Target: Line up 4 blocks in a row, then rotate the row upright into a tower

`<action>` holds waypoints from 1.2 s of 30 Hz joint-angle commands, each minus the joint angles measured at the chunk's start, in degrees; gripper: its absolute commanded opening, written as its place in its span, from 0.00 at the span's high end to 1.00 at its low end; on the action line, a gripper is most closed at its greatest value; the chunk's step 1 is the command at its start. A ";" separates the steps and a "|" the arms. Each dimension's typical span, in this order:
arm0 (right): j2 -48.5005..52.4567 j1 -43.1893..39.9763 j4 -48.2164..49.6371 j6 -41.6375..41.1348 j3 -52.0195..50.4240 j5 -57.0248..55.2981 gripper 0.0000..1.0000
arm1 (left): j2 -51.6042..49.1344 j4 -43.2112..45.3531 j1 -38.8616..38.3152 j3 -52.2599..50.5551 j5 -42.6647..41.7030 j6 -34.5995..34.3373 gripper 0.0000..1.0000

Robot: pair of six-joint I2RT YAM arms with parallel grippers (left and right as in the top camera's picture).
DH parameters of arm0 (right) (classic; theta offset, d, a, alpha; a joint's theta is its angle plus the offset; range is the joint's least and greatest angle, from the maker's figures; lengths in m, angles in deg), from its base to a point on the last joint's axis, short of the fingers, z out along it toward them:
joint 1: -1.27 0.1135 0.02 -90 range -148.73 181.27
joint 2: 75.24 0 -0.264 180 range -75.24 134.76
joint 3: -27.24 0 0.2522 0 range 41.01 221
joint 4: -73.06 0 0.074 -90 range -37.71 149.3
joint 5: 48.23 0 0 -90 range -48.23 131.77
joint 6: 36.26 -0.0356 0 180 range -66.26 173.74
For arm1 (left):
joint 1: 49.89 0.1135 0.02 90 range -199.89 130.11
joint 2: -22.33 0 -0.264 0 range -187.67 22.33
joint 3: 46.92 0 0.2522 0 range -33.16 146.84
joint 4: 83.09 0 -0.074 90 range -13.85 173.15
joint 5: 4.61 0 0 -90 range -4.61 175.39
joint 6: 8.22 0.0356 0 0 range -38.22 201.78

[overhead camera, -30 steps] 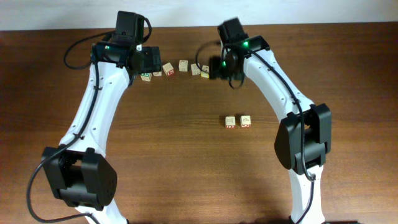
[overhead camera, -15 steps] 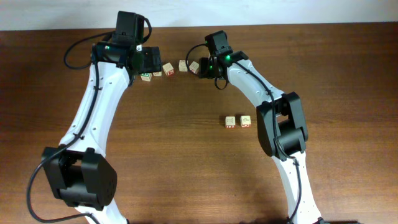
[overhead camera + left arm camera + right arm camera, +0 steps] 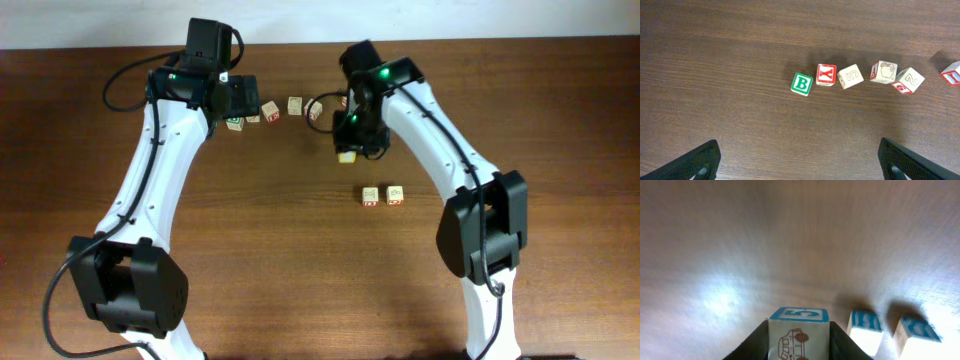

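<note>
You have the car-picture block (image 3: pixel 799 330) clamped in the right gripper (image 3: pixel 799 342), left gripper (image 3: pixel 800 162) wide open; next, judge its landing, turned, beside the block pair (image 3: pixel 370 195).

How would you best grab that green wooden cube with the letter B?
Probably from straight above, pinching the green wooden B cube across its free near and far faces; the red-framed Y cube crowds one side, leaving little finger room.

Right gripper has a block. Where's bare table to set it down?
Free: the wide bare wood between the left arm and right arm, nearer than the back row of blocks and left of the pair of blocks. Crowded: along the back row, and around the pair, close to the held block.
</note>
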 commanded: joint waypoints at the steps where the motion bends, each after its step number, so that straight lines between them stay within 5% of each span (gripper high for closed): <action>1: 0.33 3.50 0.04 -0.55 -6.47 -1.66 0.64 | -0.31 -0.04 0.09 0.72 0.79 -0.98 0.01; 6: 0.28 4.22 6.82 -4.22 -17.11 -3.30 0.64 | -0.31 -0.04 0.09 0.72 0.79 -0.98 0.01; 10: -0.02 4.04 10.29 0.17 -5.95 -4.81 0.56 | -0.31 -0.07 0.09 0.72 0.81 -0.98 0.01; 12: -0.02 3.34 22.64 0.37 -2.97 -7.96 0.45 | -0.31 -0.04 0.09 0.72 0.79 -0.98 0.01; 17: 8.02 1.92 44.37 12.26 -2.99 -11.98 0.40 | -0.31 -0.07 0.09 0.72 0.79 -0.98 0.01; 25: 14.45 0.02 51.80 21.84 -2.99 -8.52 0.30 | -0.31 -0.07 0.09 0.72 0.79 -0.98 0.01; 29: 15.45 0.07 52.24 21.55 -2.99 -6.32 0.32 | -0.28 -0.07 0.09 0.72 0.79 -0.98 0.01; 34: 15.43 0.09 52.11 19.06 -2.99 -6.34 0.66 | -0.31 -0.04 0.09 0.72 0.81 -0.98 0.01; 36: 15.17 0.11 51.25 17.64 -2.86 -6.32 0.66 | -0.31 -0.04 0.09 0.72 0.79 -0.98 0.01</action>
